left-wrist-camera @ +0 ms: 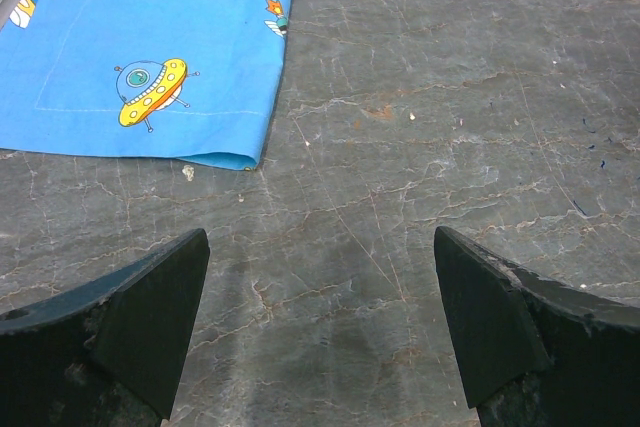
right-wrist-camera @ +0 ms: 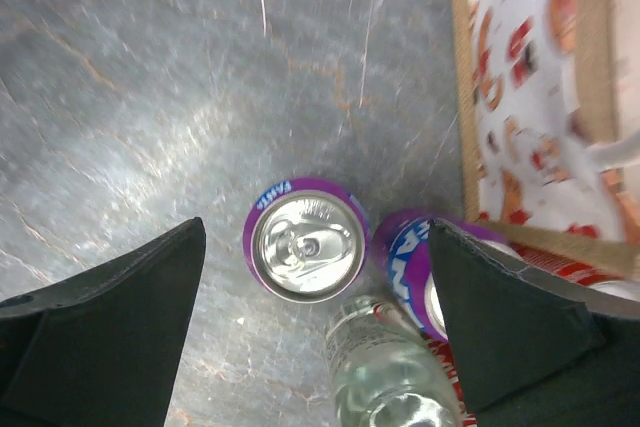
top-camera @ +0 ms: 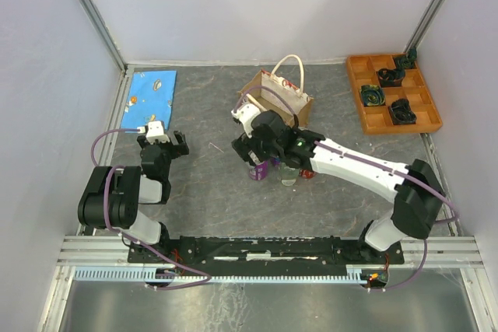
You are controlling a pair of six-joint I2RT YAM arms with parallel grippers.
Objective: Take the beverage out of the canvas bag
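Note:
The tan canvas bag (top-camera: pixel 278 95) with cream handles stands at the back middle of the table; its printed whitish side shows in the right wrist view (right-wrist-camera: pixel 530 97). In front of it stand a purple Fanta can (top-camera: pixel 257 170) (right-wrist-camera: pixel 307 245), a second purple can (right-wrist-camera: pixel 410 262) and a clear bottle (top-camera: pixel 289 174) (right-wrist-camera: pixel 385 367). My right gripper (top-camera: pixel 253 153) (right-wrist-camera: pixel 316 232) is open, hovering above the upright purple can with a finger on each side, holding nothing. My left gripper (top-camera: pixel 163 144) (left-wrist-camera: pixel 320 242) is open and empty over bare table at the left.
A blue printed cloth (top-camera: pixel 152 92) (left-wrist-camera: pixel 150 47) lies at the back left. An orange compartment tray (top-camera: pixel 393 92) with dark parts sits at the back right. Something red (top-camera: pixel 307 172) lies beside the bottle. Grey walls enclose the table.

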